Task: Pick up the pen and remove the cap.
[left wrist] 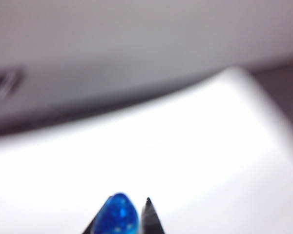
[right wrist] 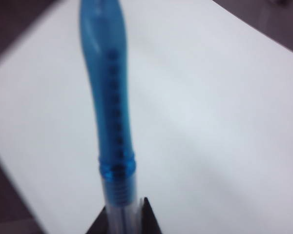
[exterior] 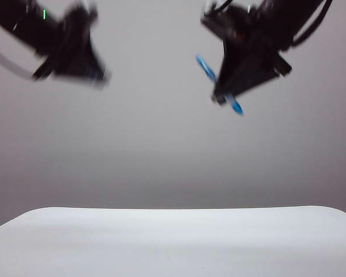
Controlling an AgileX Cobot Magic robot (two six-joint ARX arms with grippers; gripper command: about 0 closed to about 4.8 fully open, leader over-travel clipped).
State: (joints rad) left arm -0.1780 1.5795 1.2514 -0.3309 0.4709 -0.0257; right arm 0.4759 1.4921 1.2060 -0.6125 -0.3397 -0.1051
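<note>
Both arms hang high above the white worktop (exterior: 173, 242), well apart. The right pincer (exterior: 225, 95), angled down and toward the middle, pinches the pen (right wrist: 110, 97), which slants through it with blue ends showing either side. The left pincer (left wrist: 132, 219), blurred, seems pressed on the blue-ended cap (left wrist: 118, 214).

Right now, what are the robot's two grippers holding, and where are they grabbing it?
The right gripper holds the pen by its clear barrel, above the table. The left gripper pinches a small blue piece, probably the cap, by its rounded end.
</note>
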